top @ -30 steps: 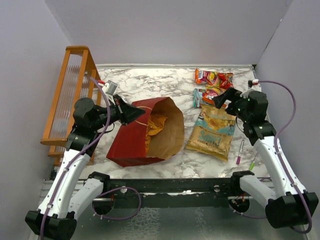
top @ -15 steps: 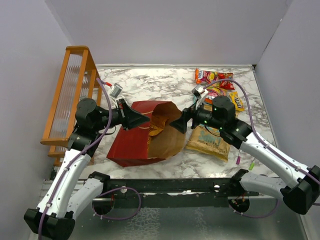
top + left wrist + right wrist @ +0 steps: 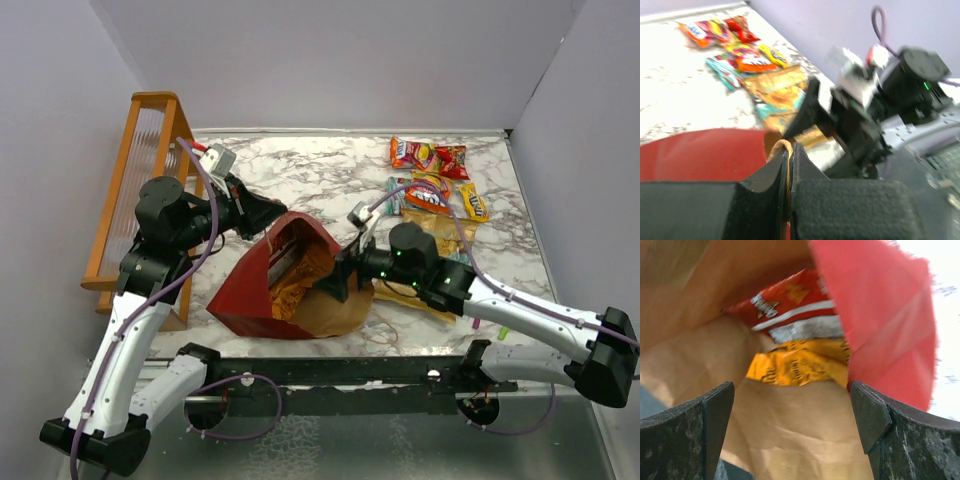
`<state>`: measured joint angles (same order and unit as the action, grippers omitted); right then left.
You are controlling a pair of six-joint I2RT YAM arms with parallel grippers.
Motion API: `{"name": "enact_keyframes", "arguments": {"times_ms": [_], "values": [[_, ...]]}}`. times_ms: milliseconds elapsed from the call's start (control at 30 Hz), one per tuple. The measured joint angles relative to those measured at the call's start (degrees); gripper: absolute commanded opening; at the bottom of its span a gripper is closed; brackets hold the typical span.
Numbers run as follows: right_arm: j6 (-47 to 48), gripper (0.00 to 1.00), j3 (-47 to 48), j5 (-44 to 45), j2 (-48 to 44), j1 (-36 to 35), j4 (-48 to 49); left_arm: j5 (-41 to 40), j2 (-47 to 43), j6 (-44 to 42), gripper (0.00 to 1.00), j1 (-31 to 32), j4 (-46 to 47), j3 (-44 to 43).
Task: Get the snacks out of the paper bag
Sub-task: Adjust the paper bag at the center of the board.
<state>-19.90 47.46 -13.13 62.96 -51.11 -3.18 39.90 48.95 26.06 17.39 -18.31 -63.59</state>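
Paper bag (image 3: pixel 240 295) lies sideways, mouth rightward, snacks (image 3: pixel 800 365) inside; your left jaws pinch its handle (image 3: pixel 781 147), right jaws spread wide, empty

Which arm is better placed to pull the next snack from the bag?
Right. The open right gripper sits at the mouth of the paper bag, facing a red packet and an orange packet inside; the left gripper is shut on its handle.
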Motion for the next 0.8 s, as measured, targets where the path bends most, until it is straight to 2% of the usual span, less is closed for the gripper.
{"name": "enact_keyframes", "arguments": {"times_ms": [133, 400, 533, 700, 800], "values": [[-2.51, 0.99, -2.86, 3.61, 1.49, -7.23, 2.21, -5.77, 2.69, -3.21, 0.00, 0.00, -1.40, -3.85], [-6.10, 0.99, -3.52, 13.55, 5.46, -9.57, 4.66, -11.13, 10.12, -9.33, 0.00, 0.00, -1.38, -9.79], [-6.69, 0.99, -0.42, 18.45, 8.59, -9.57, 4.59, -11.19, 15.15, -13.31, 0.00, 0.00, -0.68, -14.21], [-8.17, 0.99, 3.80, 19.80, 13.35, -9.57, 5.33, -9.14, 24.20, -17.64, 0.00, 0.00, -0.44, -24.79], [-8.39, 0.99, 4.44, 19.80, 14.93, -9.60, 5.20, -5.55, 25.55, -18.12, 0.00, -0.09, 0.02, -25.44]]}}
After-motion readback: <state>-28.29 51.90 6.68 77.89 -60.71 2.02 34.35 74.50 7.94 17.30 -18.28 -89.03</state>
